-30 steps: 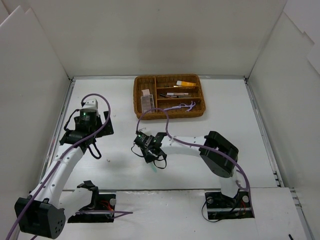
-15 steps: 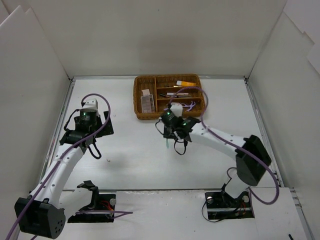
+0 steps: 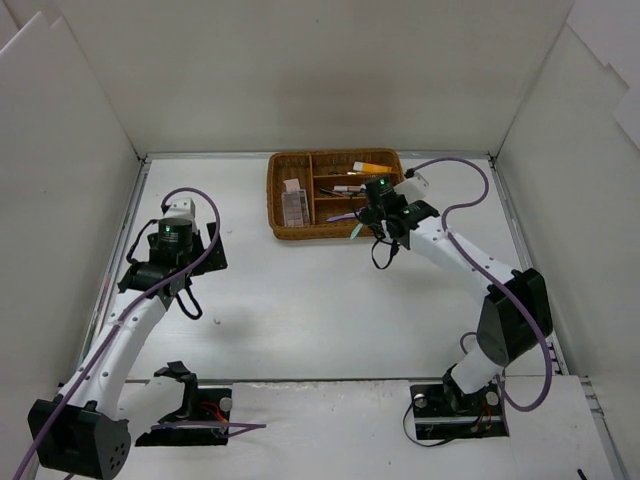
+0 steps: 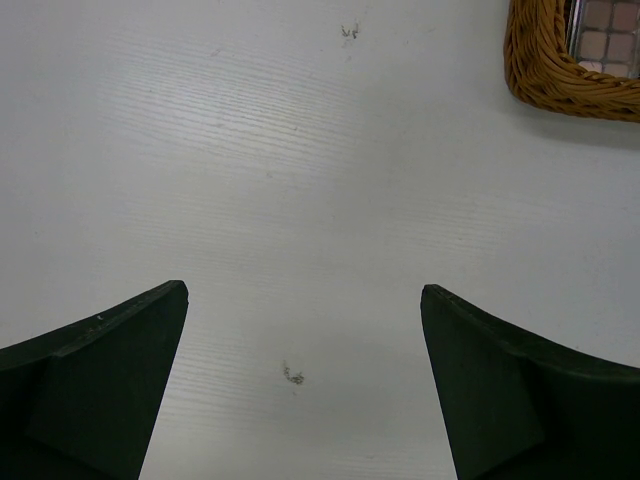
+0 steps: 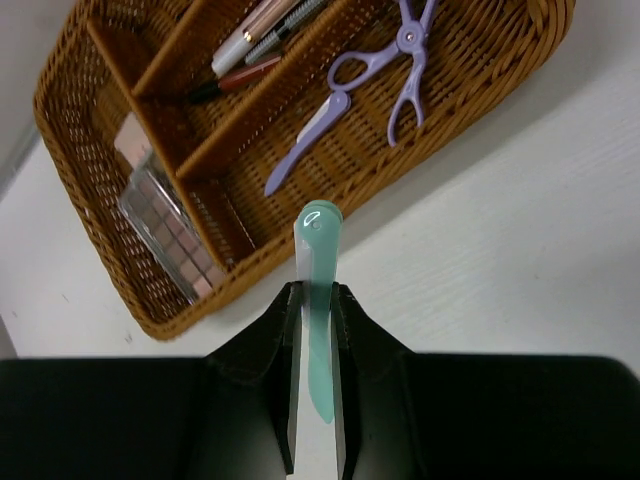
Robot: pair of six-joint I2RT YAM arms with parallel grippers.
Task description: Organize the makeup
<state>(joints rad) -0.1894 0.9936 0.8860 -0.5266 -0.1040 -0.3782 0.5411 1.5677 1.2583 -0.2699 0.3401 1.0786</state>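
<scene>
My right gripper [image 5: 315, 290] is shut on a mint plastic tool [image 5: 318, 300], held just in front of the near edge of the brown wicker tray [image 5: 250, 262]. In the top view this gripper [image 3: 362, 228] hangs at the tray's [image 3: 283, 232] front right. In the tray lie a lilac scissor-like tool [image 5: 395, 60], a lilac razor-like tool [image 5: 305, 145], an eyeshadow palette [image 5: 165, 225] and thin pencils [image 5: 255, 40]. An orange tube [image 3: 372, 166] lies in the back compartment. My left gripper [image 4: 303, 300] is open and empty over bare table; it also shows in the top view [image 3: 185, 300].
White walls enclose the table on three sides. The tray's corner with the palette [image 4: 605, 35] shows at the top right of the left wrist view. Purple cables loop off both arms [image 3: 450, 185].
My right arm has swung from the table's middle back and to the right, carrying the mint tool to the tray's front edge. The left arm has hardly moved.
</scene>
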